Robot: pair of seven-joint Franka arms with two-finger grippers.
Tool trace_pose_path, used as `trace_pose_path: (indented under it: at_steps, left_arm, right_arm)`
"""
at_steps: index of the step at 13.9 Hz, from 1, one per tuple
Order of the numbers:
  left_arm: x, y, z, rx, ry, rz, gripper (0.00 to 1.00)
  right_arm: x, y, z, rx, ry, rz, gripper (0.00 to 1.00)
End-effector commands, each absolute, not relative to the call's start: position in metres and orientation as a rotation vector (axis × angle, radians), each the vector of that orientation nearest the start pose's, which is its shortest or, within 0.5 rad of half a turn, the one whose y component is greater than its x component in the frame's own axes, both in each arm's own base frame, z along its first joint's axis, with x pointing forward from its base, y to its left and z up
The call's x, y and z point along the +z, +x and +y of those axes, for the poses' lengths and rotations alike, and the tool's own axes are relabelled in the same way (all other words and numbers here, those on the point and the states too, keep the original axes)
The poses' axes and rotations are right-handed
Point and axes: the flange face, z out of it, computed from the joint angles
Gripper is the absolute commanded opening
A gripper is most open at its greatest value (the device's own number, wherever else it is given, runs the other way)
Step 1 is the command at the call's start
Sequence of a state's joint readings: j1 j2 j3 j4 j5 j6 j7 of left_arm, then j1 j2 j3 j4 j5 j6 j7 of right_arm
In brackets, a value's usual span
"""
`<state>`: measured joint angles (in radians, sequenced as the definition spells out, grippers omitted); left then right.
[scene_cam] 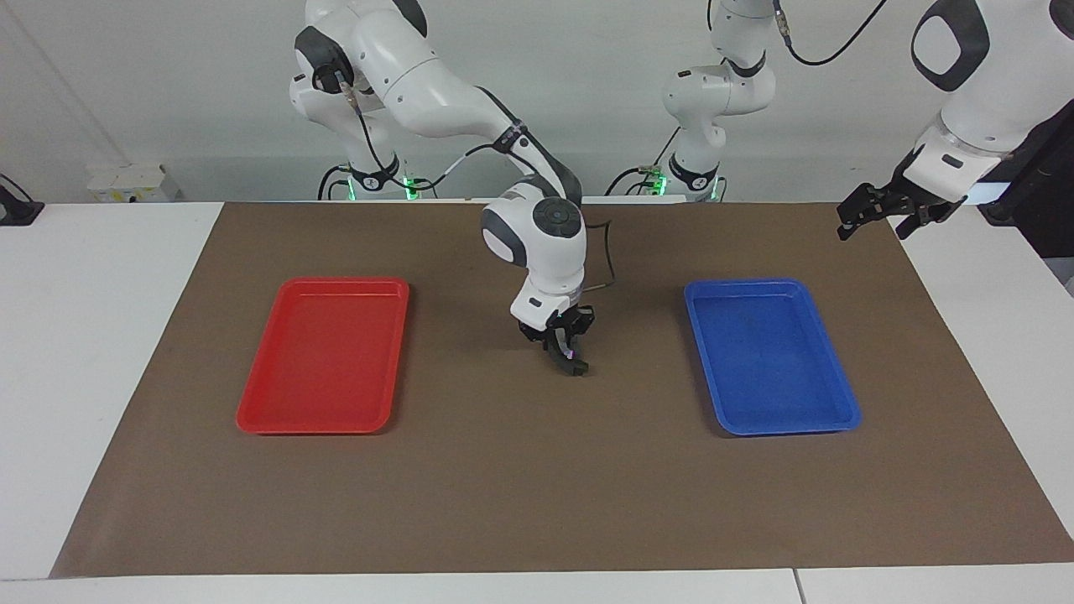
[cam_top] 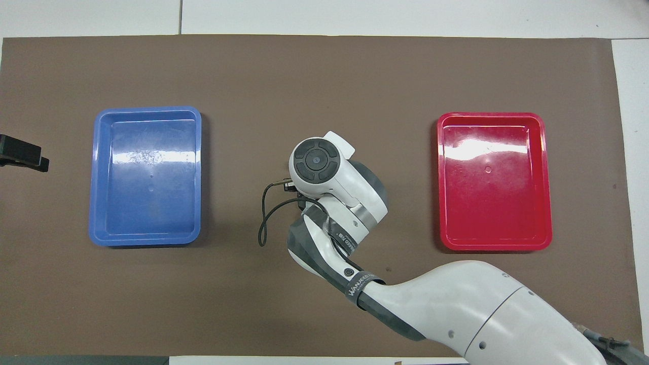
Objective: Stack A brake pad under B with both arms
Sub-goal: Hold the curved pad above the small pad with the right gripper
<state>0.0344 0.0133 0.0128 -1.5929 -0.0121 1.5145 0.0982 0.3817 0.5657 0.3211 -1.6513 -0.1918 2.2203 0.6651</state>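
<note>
The right gripper [scene_cam: 564,356] is low over the brown mat [scene_cam: 537,486], clamped on a dark curved piece, the stack unseen, while the left gripper [scene_cam: 877,214] waits, fingers spread, empty.

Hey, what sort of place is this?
Probably a robotics lab: two white arms over a brown mat, a red tray, a blue tray, bare white walls.
</note>
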Motion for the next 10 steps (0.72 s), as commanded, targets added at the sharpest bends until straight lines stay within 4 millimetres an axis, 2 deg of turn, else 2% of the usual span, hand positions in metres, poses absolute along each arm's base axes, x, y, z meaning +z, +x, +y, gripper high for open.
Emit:
trace_pose_path:
  at_steps: [1, 7, 10]
  left_arm:
    - [0.6, 0.546, 0.022, 0.133, -3.173, 0.053, 1.0]
    - [0.601, 0.545, 0.025, 0.136, -3.172, 0.037, 1.0]
    - [0.601, 0.545, 0.029, 0.136, -3.172, 0.024, 1.0]
  right_arm:
    - [0.304, 0.54, 0.424, -0.07, -3.103, -0.151, 0.0]
    - [0.303, 0.538, 0.427, -0.079, -3.095, -0.16, 0.0]
    - [0.293, 0.535, 0.424, -0.088, -3.085, -0.16, 0.0]
